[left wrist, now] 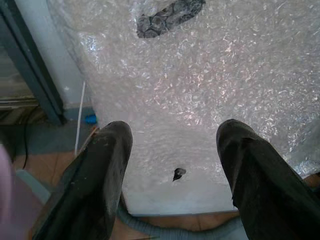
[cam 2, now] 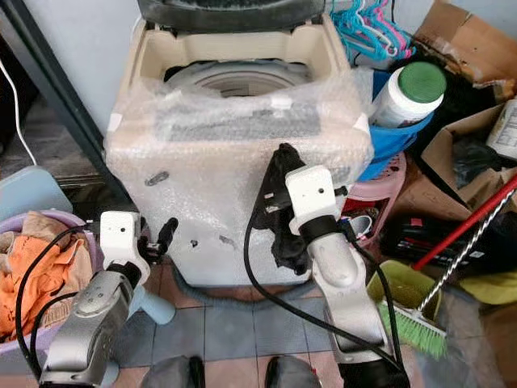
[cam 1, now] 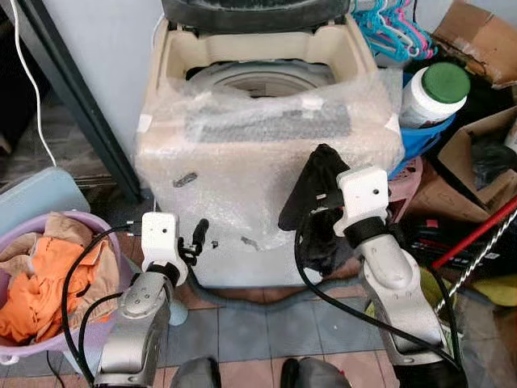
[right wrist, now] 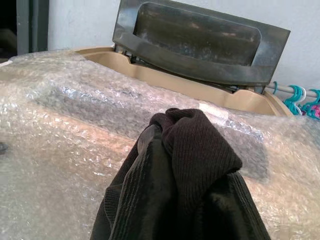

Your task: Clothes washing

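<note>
In the left eye view, a cream top-loading washing machine (cam 1: 266,121) is seen wrapped in crinkled bubble wrap, its dark lid raised at the far side and the round drum opening exposed. A black ribbed garment (cam 1: 313,206) is held up against the machine's near front by the right gripper (cam 1: 323,198), the fingers clamped on the cloth, which hangs in soft folds. At the near left, a lilac plastic basket (cam 1: 101,230) is heaped with orange and beige clothes (cam 1: 36,283). The left gripper (cam 1: 196,238) is held low by the machine's front, holding nothing.

In the right eye view, a white jar with a green cap (cam 2: 408,93) is seen on the right, and a green-bristled broom (cam 2: 416,327) lies near right.

In the left wrist view, the two black fingers (left wrist: 100,175) are spread wide before the bubble wrap.

In the right wrist view, the knitted garment is bunched between the fingers below the machine's rim.
</note>
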You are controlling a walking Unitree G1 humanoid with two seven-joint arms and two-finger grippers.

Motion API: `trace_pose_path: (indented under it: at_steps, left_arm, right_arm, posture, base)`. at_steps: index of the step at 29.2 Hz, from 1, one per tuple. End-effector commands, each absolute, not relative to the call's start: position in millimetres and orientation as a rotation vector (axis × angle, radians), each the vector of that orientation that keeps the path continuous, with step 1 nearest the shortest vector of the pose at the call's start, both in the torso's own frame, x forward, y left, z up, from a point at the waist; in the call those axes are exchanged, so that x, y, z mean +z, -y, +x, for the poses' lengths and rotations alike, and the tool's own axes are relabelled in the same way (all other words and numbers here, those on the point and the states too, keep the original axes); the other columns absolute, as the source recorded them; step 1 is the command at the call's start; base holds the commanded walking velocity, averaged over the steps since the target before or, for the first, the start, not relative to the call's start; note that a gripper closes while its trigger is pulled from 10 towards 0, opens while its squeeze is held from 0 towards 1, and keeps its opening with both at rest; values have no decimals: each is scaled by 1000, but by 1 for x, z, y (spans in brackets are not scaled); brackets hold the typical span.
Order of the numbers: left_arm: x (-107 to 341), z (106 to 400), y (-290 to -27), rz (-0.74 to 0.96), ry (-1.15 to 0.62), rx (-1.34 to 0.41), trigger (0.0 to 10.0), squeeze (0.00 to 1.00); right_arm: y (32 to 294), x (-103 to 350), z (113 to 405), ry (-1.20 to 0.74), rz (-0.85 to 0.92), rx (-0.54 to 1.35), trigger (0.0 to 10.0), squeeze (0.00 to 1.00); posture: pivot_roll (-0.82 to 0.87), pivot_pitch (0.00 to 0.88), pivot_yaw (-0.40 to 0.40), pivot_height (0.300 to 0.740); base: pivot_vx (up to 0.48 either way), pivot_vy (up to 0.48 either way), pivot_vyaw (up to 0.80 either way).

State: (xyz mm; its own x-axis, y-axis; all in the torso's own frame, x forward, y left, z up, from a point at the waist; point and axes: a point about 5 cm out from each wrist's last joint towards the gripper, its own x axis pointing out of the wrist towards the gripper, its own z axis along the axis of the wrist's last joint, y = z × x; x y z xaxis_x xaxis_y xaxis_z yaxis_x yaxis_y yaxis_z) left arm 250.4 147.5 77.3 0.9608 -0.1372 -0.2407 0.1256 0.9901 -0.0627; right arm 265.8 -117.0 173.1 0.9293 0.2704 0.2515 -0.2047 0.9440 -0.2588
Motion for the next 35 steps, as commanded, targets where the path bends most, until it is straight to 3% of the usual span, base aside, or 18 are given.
trace_pose_path:
  at_steps: [1, 6, 12, 15, 26, 35]
  left_arm:
    - [77, 250, -147, -41, -253, -146, 10000, 0]
    - [79, 253, -143, -48, -241, -166, 10000, 0]
    - [80, 254, -142, -49, -243, -168, 10000, 0]
    - [79, 255, -141, -49, -251, -162, 10000, 0]
    - [77, 253, -144, -64, -262, -132, 10000, 0]
    - [70, 241, -157, -27, -318, -68, 10000, 0]
  right_arm:
    - [116, 181, 263, 322, -234, 236, 10000, 0]
    - [120, 196, 272, 380, -270, 204, 10000, 0]
    - [127, 233, 298, 486, -278, 172, 10000, 0]
    - [123, 262, 318, 567, -311, 231, 10000, 0]
    - [117, 293, 342, 626, -344, 328, 10000, 0]
    - [107, 310, 349, 684, -346, 382, 10000, 0]
  posture:
    - [-95, 71, 46, 740]
    - [-99, 70, 52, 740]
    - [-88, 75, 50, 740]
    - [-74, 73, 46, 740]
    - [-60, 69, 31, 740]
    - [-56, 68, 29, 740]
  base:
    - [0, 0, 700]
    - [0, 0, 644]
    - [248, 0, 0]
    - [312, 0, 0]
    - [316, 0, 0]
    - [0, 0, 766]
